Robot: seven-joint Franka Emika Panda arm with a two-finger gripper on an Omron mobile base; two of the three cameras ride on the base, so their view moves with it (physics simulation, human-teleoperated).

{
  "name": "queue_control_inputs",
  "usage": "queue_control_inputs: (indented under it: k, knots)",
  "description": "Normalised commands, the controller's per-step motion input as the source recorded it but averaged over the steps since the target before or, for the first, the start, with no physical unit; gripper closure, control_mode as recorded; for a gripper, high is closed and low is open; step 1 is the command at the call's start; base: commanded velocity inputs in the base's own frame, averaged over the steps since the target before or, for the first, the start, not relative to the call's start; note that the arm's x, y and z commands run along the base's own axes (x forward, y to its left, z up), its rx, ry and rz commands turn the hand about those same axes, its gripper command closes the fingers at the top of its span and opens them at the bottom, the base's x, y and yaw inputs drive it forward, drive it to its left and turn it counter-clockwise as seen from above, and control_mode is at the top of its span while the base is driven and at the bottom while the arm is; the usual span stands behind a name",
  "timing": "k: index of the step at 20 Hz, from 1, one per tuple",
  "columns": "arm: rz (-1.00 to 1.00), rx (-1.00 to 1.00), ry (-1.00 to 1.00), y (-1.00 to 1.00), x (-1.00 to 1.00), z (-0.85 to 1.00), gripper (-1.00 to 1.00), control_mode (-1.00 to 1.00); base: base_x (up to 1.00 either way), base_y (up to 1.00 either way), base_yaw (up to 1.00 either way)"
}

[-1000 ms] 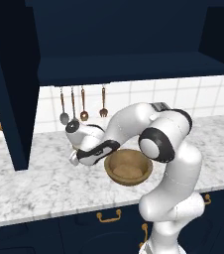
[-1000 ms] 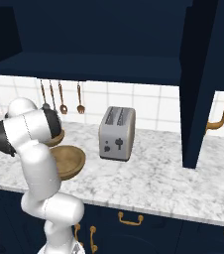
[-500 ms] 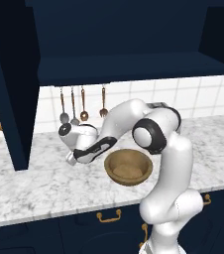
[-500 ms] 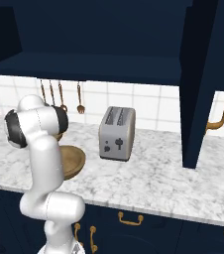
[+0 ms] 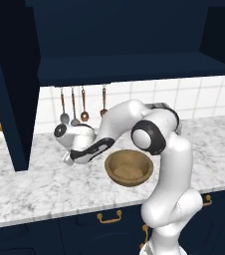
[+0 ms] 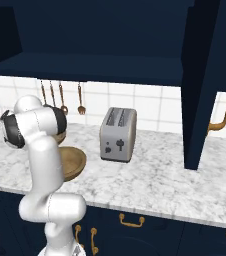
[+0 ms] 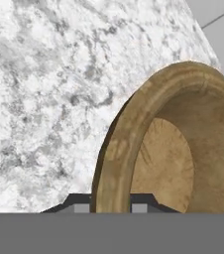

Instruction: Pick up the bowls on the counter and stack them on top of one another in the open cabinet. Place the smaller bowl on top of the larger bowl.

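The hand hangs low over the white, grey-veined marble worktop, at the end of an arm folded back to the left. Its fingers straddle the thick rim of the smaller bowl, a round brown wooden bowl with light grain. The larger bowl, wider and deeper, sits near the worktop's front edge. A brushed-metal toaster stands toward the tiled wall.

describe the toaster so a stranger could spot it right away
On the long white marble counter, look just right of the robot arm and the wooden bowl. The toaster stands upright against the tiled wall: the one boxy silver metal appliance, with two top slots and dark front knobs.
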Motion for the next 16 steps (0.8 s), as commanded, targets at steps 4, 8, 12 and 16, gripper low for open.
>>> queue_control_inputs:
  k: [4, 8, 12, 16]
  knots:
    - [0.00, 0.00, -0.38, 0.00, -0.36, 0.69, 1.00, -1.00, 0.00, 0.00, 0.00]
    - [-0.03, 0.00, -0.19, -0.12, -0.73, 0.72, 1.00, -1.00, 0.00, 0.00, 0.00]
    - [-0.09, 0.02, -0.01, -0.59, -0.94, 0.79, 1.00, -1.00, 0.00, 0.00, 0.00]
    - [-0.13, 0.04, 0.01, -0.93, -0.84, 0.61, 1.00, -1.00, 0.00, 0.00, 0.00]
